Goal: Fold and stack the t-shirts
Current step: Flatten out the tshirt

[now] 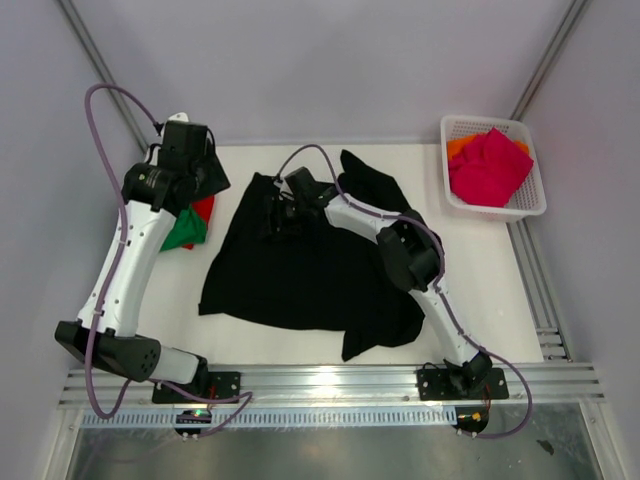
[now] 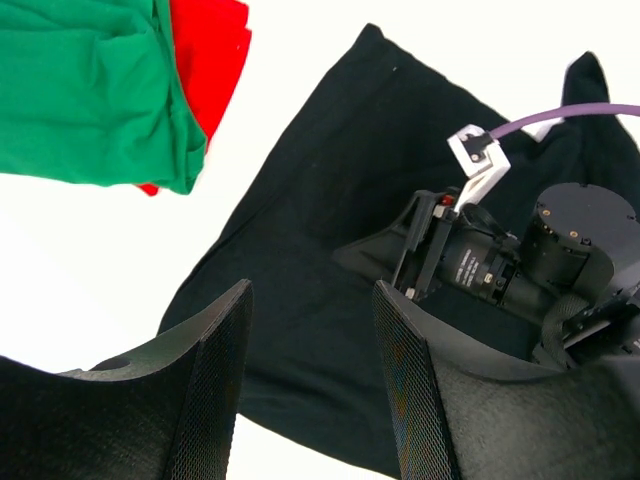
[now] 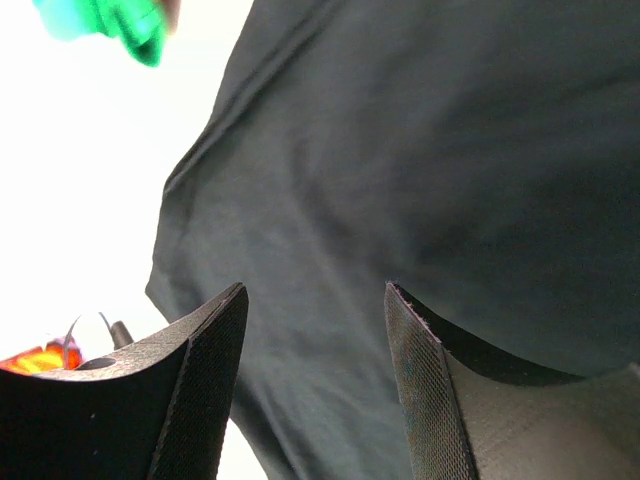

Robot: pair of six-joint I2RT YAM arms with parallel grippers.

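A large black t-shirt (image 1: 300, 270) lies spread over the middle of the white table, with a sleeve (image 1: 375, 180) bunched at the back. At the left lie a folded green t-shirt (image 1: 183, 235) and, under it, a red one (image 1: 205, 208). My left gripper (image 1: 212, 178) hovers open by the black shirt's back left corner with nothing between its fingers (image 2: 312, 290); the green shirt (image 2: 90, 90) and red shirt (image 2: 210, 60) lie below it. My right gripper (image 1: 275, 215) is open low over the black shirt (image 3: 420, 150), holding nothing (image 3: 315, 290).
A white lattice basket (image 1: 480, 120) at the back right holds a magenta-pink shirt (image 1: 490, 168) on an orange one (image 1: 460, 146). An aluminium rail (image 1: 330, 385) runs along the near edge, and frame posts rise at the back corners. My right arm's wrist camera (image 2: 490, 275) is close to my left gripper.
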